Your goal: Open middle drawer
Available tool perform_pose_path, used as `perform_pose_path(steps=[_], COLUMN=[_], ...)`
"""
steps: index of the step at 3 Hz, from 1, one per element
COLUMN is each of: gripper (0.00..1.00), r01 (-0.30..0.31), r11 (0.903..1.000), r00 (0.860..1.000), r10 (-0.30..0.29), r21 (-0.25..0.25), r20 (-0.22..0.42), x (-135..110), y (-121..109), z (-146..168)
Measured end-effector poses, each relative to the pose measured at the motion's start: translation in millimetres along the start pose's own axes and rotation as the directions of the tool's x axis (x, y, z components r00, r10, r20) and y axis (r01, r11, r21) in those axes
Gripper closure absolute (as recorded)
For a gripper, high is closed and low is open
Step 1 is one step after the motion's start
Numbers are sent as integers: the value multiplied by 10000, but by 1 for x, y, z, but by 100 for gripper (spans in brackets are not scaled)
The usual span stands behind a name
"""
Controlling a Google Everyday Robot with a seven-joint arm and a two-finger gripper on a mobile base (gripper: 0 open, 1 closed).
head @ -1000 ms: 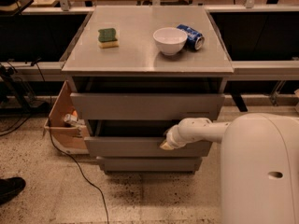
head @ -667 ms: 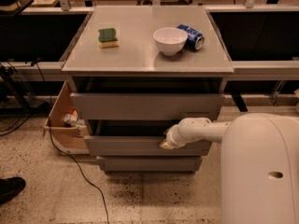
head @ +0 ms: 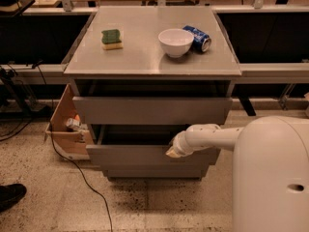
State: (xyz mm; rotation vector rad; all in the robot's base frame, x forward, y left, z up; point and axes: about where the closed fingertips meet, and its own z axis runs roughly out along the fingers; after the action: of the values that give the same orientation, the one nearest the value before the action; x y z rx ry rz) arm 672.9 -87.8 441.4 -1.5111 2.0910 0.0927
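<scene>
**Addressing the middle drawer (head: 130,156)**

My tool (head: 174,152) sits at the top edge of the drawer front, right of centre. It is half open; I cannot tell whether its fingers are moving. The drawer stands partly pulled out, below the worktop (head: 145,57).

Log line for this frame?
gripper: at top edge of middle drawer front | drawer state: partly out | cabinet top: sponge, bowl, can
</scene>
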Motion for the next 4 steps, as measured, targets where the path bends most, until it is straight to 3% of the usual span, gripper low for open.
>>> perform_pose_path(steps=[1,2,3,4], gripper=[27,0,0,0], r01=[-149,-465,-581,-314], r11=[9997,9963,9935,9954], r00=[9995,9936,9899,9948], r10=[144,387,447,224], r21=[-186,-720,-975,-904], r20=[-292,-1060,-1342,-989], x=[1,1,1,-11], y=[20,68,88,83], z=[-22,-72,-90,-84])
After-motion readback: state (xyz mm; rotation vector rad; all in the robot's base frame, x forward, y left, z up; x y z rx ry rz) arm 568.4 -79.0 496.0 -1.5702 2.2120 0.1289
